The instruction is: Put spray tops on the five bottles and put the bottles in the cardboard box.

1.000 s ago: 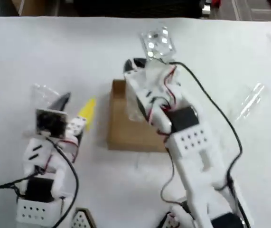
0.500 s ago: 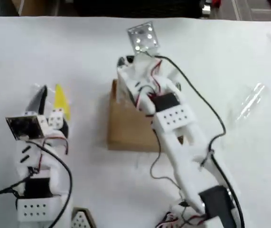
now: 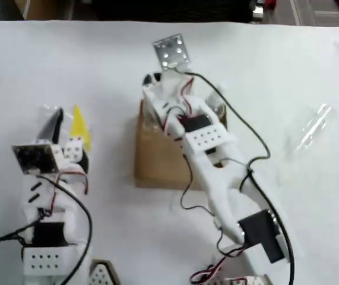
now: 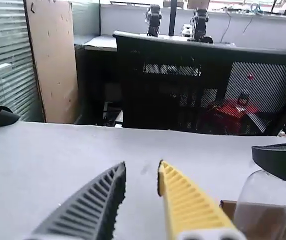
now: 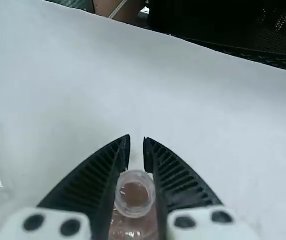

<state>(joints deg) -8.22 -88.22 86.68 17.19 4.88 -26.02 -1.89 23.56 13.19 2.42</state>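
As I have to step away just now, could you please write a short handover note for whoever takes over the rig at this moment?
Left gripper: open, empty, above the table, left of the cardboard box.
Right gripper: shut on a clear bottle at the box's far end; its neck is open, no spray top.
Done: a clear bottle stands in the box's far right corner; the arm covers much of the box.
Left: top this bottle, box it, then the rest. A clear item lies on the table right of the box; possibly a bottle, cannot tell.
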